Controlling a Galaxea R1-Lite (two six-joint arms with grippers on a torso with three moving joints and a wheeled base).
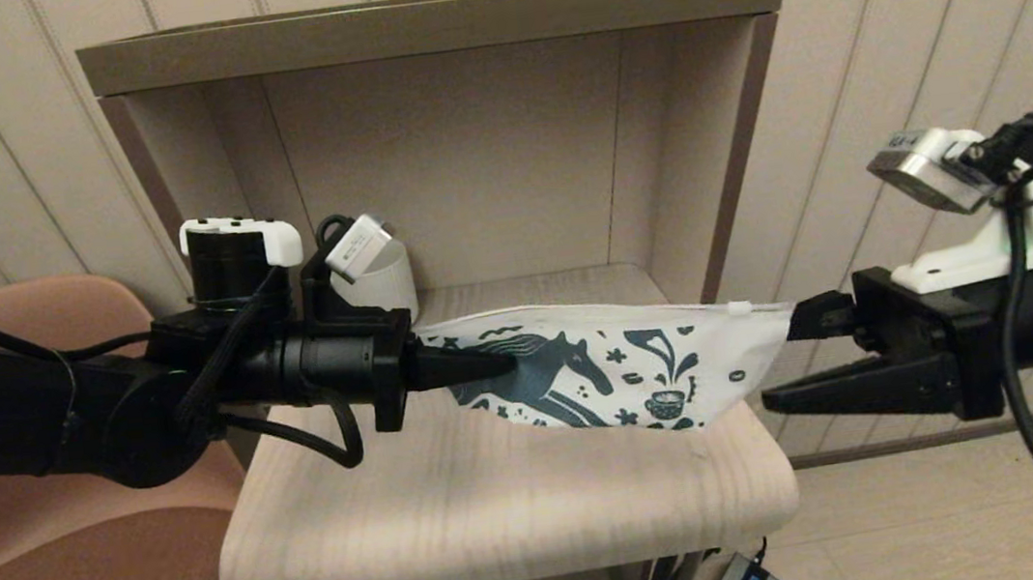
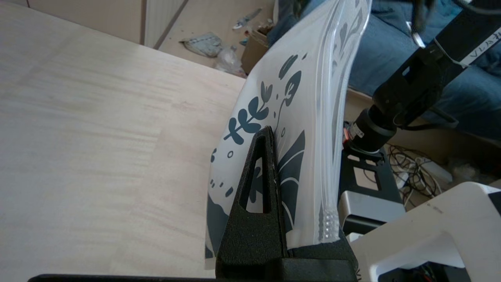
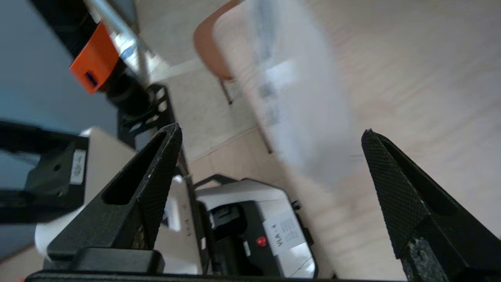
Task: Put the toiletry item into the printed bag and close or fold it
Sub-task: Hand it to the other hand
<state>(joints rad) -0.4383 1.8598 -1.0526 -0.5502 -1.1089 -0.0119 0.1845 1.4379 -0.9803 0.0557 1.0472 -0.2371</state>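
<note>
The printed bag [image 1: 622, 365], white with a dark teal horse, flowers and a cup, hangs stretched above the small table [image 1: 503, 515]. My left gripper [image 1: 501, 365] is shut on the bag's left end; in the left wrist view its black finger [image 2: 258, 184] presses flat against the printed side [image 2: 309, 98]. My right gripper [image 1: 782, 362] stands open at the bag's right end, its upper finger close to the zip corner. In the right wrist view the bag's plain side [image 3: 297, 117] lies ahead of the wide-apart gripper [image 3: 271, 132]. The toiletry item is hidden.
A white ribbed mug [image 1: 385, 285] stands at the back left of the table, behind my left wrist. The table sits in a beige alcove with a shelf top [image 1: 428, 23]. A brown chair [image 1: 72, 574] is at the left.
</note>
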